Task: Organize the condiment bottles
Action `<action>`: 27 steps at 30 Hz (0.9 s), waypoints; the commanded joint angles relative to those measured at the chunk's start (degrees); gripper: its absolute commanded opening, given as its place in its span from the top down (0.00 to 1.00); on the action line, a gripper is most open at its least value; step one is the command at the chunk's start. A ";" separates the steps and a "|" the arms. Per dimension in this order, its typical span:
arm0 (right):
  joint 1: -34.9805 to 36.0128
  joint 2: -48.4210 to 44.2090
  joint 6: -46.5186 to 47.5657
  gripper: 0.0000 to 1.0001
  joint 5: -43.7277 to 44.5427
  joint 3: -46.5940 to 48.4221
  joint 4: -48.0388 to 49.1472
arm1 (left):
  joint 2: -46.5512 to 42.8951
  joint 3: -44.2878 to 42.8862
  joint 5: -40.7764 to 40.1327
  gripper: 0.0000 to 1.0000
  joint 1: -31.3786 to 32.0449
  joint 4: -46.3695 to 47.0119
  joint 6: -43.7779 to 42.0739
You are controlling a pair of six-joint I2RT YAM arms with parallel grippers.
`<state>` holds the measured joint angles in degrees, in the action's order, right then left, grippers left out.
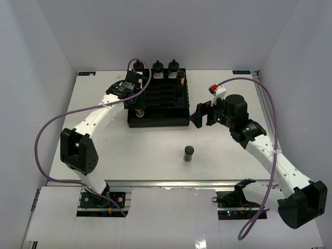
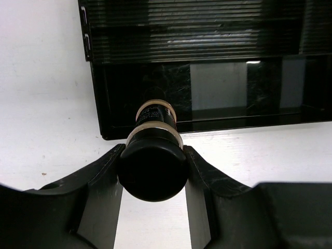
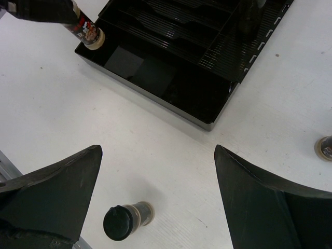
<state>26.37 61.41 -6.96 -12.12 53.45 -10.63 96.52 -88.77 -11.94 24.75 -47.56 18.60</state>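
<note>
Looks like the placing step. Grips a slim dark spice jar (image 1: 138, 111) by its black lid, with the left jaws pressed against both sides of it, at the 7 o'clock corner of the black slotted tray (image 1: 158, 124). Hangs tilted in the right wrist view, base close to the tray's corner wall. Cannot tell whether over the front compartment or just outside it. Shows a red-and-white label, a pale band at the base and another just under the lid.

Holds the right jaws spread wide and empty at 3 o'clock of the tray, above the worktop (image 1: 129, 150).

Finds a second slim jar (image 1: 189, 153) standing alone on the worktop at 6 o'clock of the tray, well apart from it, with a black lid and a pale band. Finds three squat clear bottles (image 1: 157, 66) with black knobbed caps in a row at the tray's 12 o'clock edge, inside or just behind it, impossible to say. Finds the yellow-banded jar (image 1: 180, 78) upright near 1 o'clock.

Next, probably: bring the held jar upright over the front compartment, lower until seated, then part the left jaws. After that, fetch the lone jar, likeliest with the right jaws, the nearer pair.
</note>
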 commanded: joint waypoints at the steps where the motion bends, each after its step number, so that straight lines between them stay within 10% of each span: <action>1: 0.00 -0.59 0.37 0.05 0.25 0.52 -0.44 | 0.33 3.04 -3.61 1.00 0.91 2.89 0.48; 16: 0.10 -0.14 0.72 0.05 -0.23 -1.07 0.60 | 7.88 4.50 -9.28 0.88 1.00 8.49 -0.40; 27: 2.52 -0.95 0.10 0.04 -0.71 -4.85 0.37 | 10.10 3.87 -11.26 0.16 1.00 7.14 0.29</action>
<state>27.11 61.02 -7.09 -12.16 49.50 -10.30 107.19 -84.25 -21.03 25.63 -40.05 18.42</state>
